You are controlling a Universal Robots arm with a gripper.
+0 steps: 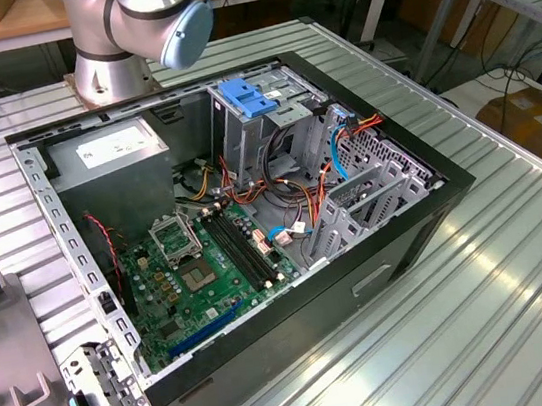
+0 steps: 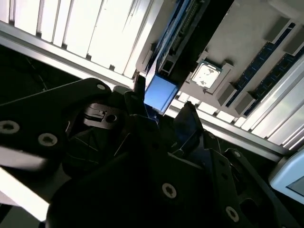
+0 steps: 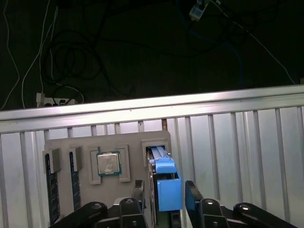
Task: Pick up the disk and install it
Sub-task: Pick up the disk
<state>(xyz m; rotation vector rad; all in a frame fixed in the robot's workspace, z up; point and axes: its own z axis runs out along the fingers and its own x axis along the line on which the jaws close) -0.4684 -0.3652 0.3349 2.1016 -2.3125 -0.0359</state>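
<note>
We log the pick step. The disk (image 3: 168, 194) stands on edge in a slot of the grey tray (image 3: 66, 142), beside the tray's processor chip (image 3: 109, 164). The gripper (image 3: 165, 187) straddles it, spread narrowly and not yet clamped. We judge that closing calls for centred fingers.

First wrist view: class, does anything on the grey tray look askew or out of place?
Nothing stands out: the disk stands on edge in a slot of the grey tray, the processor chip lies flat in its recess, the gripper straddles the disk.

Open computer case (image 1: 274, 369) with green motherboard (image 1: 200, 273), ribbed table (image 1: 489, 314)
</note>
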